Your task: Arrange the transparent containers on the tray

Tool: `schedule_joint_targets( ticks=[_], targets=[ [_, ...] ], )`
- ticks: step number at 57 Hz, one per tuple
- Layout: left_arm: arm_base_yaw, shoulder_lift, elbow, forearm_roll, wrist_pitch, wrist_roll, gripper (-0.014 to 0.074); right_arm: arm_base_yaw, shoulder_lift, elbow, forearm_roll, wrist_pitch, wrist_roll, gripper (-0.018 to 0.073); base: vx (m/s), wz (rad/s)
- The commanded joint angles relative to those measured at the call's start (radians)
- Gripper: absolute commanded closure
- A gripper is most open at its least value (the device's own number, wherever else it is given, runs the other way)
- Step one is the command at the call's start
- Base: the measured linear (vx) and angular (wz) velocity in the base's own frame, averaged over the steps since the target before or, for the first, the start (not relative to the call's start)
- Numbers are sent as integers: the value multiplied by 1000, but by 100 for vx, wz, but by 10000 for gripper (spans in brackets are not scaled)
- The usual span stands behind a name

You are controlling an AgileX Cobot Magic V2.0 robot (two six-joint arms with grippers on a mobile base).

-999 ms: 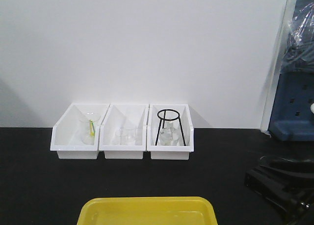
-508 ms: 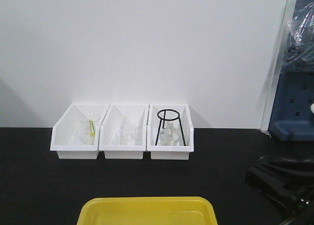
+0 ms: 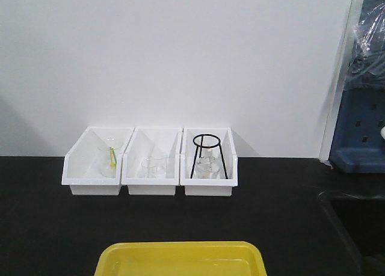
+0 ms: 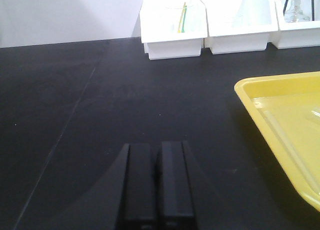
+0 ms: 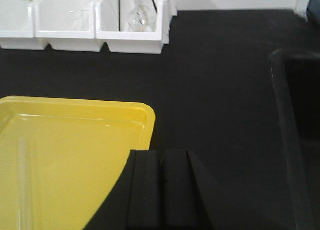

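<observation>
1 clear tube (image 5: 23, 180) lying in yellow tray (image 5: 141, 111); 3 white bins (image 3: 150, 171) w/ glassware.

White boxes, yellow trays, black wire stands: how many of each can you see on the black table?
White bins: 3, at left, middle and right.
Yellow tray: 1.
Black wire stand: 1, inside the right bin.
Total: 5.

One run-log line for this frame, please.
left end effector: shut, empty | right end effector: shut, empty, at tray edge | test tube: lying in tray
</observation>
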Motion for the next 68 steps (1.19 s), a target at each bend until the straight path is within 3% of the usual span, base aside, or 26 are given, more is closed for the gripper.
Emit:
schedule_joint_targets(
  ticks=[1, 14, 25, 29, 37, 48, 68],
  targets=[
    [0, -24, 38, -8, -84, -5, 603, -51, -94, 41, 20, -135, -60, 572, 0, 0],
    [0, -24, 38, -8, -84, -5, 603, -289, -399, 398, 46, -430, -87, 572, 0, 0],
    [0, -24, 38, -8, -84, -5, 603, -400, -639, 604, 189, -471, -174, 571, 0, 0],
    [0, -24, 38, -8, -84, -5, 603, -409, -696, 598, 232, -401, -238, 571, 0, 0],
    [0, -24, 38, -8, -84, -5, 603, -410, -716, 599, 271, -423, -357, 571, 0, 0],
    [0, -24, 38, -8, -84, -5, 603, -410, -716, 599, 334, -436, -352, 571, 0, 0],
    [0, -24, 38, -8, -84, -5, 603, -410, -716, 599, 332, -436, -352, 571, 0, 0]
  ],
)
